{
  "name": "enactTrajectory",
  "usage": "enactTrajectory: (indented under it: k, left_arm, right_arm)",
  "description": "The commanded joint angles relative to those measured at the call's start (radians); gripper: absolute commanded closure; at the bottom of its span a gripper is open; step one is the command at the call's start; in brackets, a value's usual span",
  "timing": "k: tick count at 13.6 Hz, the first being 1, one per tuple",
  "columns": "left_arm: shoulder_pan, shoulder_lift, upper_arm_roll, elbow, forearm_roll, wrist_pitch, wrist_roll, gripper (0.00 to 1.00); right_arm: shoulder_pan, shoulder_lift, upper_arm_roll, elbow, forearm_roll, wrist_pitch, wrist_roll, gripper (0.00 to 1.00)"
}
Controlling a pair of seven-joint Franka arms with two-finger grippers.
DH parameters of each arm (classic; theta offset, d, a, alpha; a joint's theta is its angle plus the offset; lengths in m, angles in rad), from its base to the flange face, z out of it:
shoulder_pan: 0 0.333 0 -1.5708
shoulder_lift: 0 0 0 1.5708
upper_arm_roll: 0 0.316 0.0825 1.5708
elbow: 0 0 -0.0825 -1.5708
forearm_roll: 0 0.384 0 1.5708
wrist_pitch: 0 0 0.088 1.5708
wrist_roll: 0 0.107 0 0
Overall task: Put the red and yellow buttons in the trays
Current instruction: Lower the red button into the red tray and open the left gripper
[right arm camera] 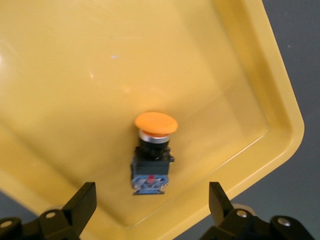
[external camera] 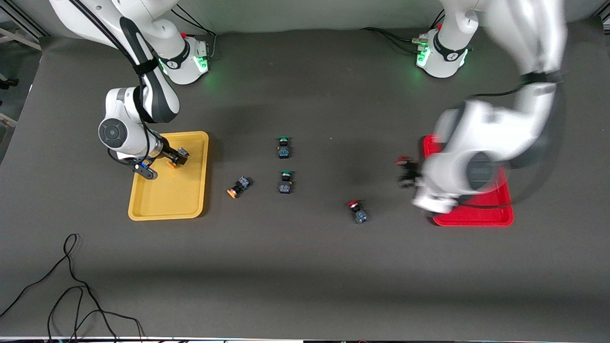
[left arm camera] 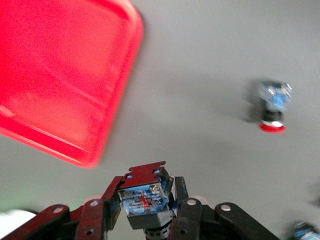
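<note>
Two grippers: left gripper (left arm camera: 150,220) grips a red-capped button (left arm camera: 145,197) beside the red tray (external camera: 476,214) rim; right gripper (right arm camera: 150,200), jaws open, over an orange-capped button (right arm camera: 152,155) in the yellow tray (external camera: 167,200).

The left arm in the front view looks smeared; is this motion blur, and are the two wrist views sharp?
Front view: the left arm over the red tray is smeared by motion, while the right gripper and yellow tray are crisp. Left wrist view: the tray and the loose red button are blurred, the held red button is sharper. Right wrist view: the orange-yellow button is fairly sharp.
</note>
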Motion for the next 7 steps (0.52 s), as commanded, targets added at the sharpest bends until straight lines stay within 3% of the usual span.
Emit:
enactTrajectory:
  k: [1, 3, 5, 7]
  left_arm:
    - [0.128, -0.073, -0.014, -0.105, 0.108, 0.021, 0.227, 1.00]
    - [0.201, -0.119, -0.014, -0.240, 0.124, 0.143, 0.314, 1.00]
    - [0.217, -0.146, -0.014, -0.393, 0.127, 0.300, 0.323, 1.00]
    - [0.217, -0.144, -0.014, -0.527, 0.127, 0.468, 0.323, 1.00]
  right_arm:
    - [0.078, 0.009, -0.003, 0.193, 0.053, -0.192, 0.009, 0.00]
    - [0.115, 0.078, -0.001, 0.329, 0.153, -0.292, 0.063, 0.00]
    - [0.117, 0.121, 0.028, 0.372, 0.202, -0.282, 0.112, 0.00]
    - [0.118, 0.198, 0.065, 0.444, 0.323, -0.268, 0.133, 0.00]
